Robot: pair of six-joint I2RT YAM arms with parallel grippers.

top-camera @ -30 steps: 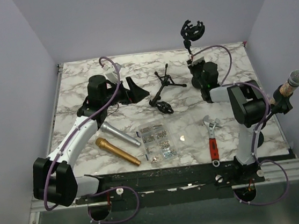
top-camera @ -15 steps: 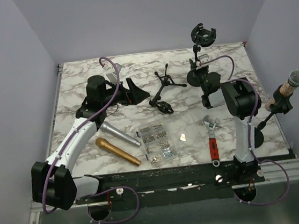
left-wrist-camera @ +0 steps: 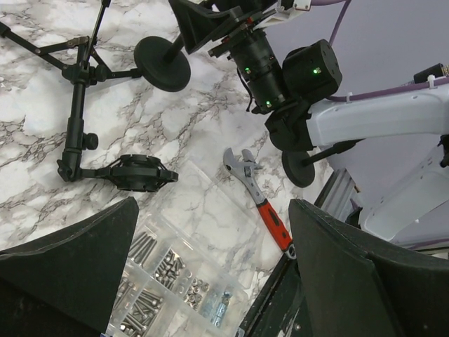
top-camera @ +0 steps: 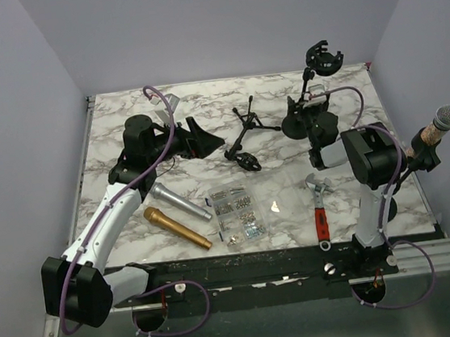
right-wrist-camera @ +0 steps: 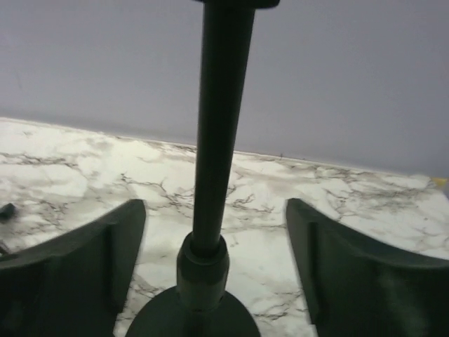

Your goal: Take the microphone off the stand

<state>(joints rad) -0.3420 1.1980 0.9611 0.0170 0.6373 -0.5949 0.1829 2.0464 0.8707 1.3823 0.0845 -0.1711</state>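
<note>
**Top external view:** The white, grey-veined marble tabletop stood between plain lavender walls. The microphone sat tilted in the clip of its stand at the tabletop's right edge, clear of both arms.

**Left wrist view:** The left end effector held nothing. Its fingers were wide apart, with a clear parts box visible between them.

**Right wrist view:** The right end effector had its fingers apart on either side of the pole of a second stand, not touching it.
</note>
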